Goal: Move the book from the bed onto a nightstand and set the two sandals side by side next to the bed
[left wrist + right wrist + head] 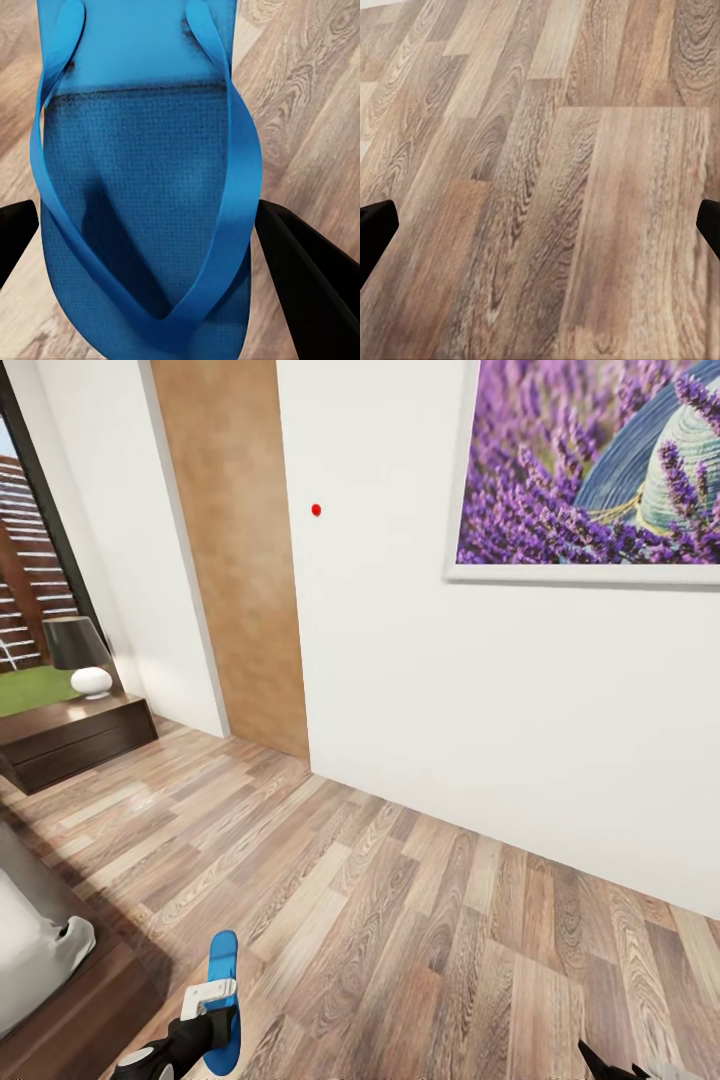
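Note:
One blue sandal (222, 960) is held lengthwise just off the corner of the bed (90, 1000), above the floor. My left gripper (218, 1008) is over its middle. In the left wrist view the sandal (142, 150) sits strap-side up between the two black fingers (307, 277), which press against its two long edges, so my left gripper (148, 225) is shut on it. My right gripper (540, 225) is open over bare floorboards, and its tip (612, 1066) pokes in at the lower right. A dark nightstand (80, 735) stands at the far left. The book is out of view.
A lamp (85, 655) with a dark shade sits on the nightstand, beside a tall window (25, 590). A brown door (235, 560) and a white wall with a lavender picture (600, 460) are ahead. Wood floor (420, 920) stretches between the bed and the wall.

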You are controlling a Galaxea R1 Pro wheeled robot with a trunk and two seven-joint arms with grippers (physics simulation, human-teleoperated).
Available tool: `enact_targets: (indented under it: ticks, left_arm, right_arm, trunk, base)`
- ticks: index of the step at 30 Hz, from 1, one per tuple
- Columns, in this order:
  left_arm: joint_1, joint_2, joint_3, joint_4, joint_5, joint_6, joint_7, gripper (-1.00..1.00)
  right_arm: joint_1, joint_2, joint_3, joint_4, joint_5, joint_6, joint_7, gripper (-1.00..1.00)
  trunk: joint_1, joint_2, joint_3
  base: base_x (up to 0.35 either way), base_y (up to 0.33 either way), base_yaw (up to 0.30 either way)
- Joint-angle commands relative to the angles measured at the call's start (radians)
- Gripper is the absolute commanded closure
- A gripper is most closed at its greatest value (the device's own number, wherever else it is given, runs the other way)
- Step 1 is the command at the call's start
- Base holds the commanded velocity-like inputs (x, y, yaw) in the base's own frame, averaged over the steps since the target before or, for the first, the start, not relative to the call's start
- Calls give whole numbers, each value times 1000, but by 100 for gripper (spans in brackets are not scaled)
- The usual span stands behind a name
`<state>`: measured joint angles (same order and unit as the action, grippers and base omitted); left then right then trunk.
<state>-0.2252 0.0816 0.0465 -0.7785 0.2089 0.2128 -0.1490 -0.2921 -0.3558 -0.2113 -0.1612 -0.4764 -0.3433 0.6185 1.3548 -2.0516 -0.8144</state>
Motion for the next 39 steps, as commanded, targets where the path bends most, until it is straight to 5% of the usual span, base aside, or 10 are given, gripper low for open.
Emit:
enact_targets:
  ticks: [1, 39]
  left_arm:
    - [0, 0, 3, -2, 9, 8, -4, 100]
    - [0, 0, 3, -1, 9, 8, -4, 100]
  right_arm:
    - [-1, 0, -3, 2, -4, 0, 7, -100]
    - [-1, 0, -3, 2, -4, 0, 7, -100]
  trunk:
    - [0, 0, -2]
    - [0, 0, -32]
  base:
    - [0, 0, 0]
    - [0, 0, 0]
